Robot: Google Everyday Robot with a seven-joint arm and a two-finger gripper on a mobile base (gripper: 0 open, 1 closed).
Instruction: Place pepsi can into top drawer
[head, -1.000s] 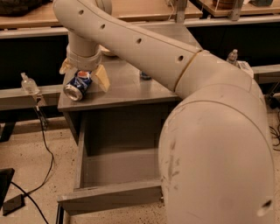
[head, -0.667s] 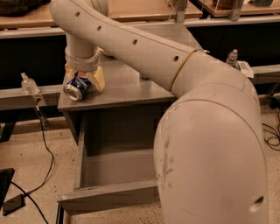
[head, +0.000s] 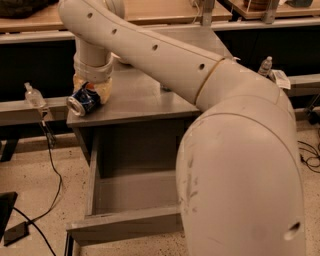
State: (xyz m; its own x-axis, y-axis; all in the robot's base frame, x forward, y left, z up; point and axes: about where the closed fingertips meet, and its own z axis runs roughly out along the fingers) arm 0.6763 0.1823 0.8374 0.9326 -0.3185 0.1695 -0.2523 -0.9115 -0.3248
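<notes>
- the robot's big pale arm (head: 240,165) fills the right side, very close, and reaches up and over to the left.
- the top drawer (head: 125,222) is pulled out toward us. it is grey, and i can see its bare floor.
- on the speckled floor (head: 40,195) to the left, a black cable (head: 51,165) runs down to a flat black thing (head: 15,232).
- behind the drawer is the flat grey top of the cabinet (head: 145,100).
- the pepsi can (head: 82,102) lies on its side at the front left corner of that top. its silver end points left and toward us. it is not in the drawer.
- the gripper (head: 91,95) is down right on the can, with its yellowish parts on both sides of it. i cannot tell if it is squeezing the can or just sitting around it.
- a small clear bottle (head: 34,96) stands on the low ledge to the left of the cabinet.
- another small bottle (head: 265,66) stands on the ledge far to the right.
- at the very back is a wooden table top (head: 150,10).
</notes>
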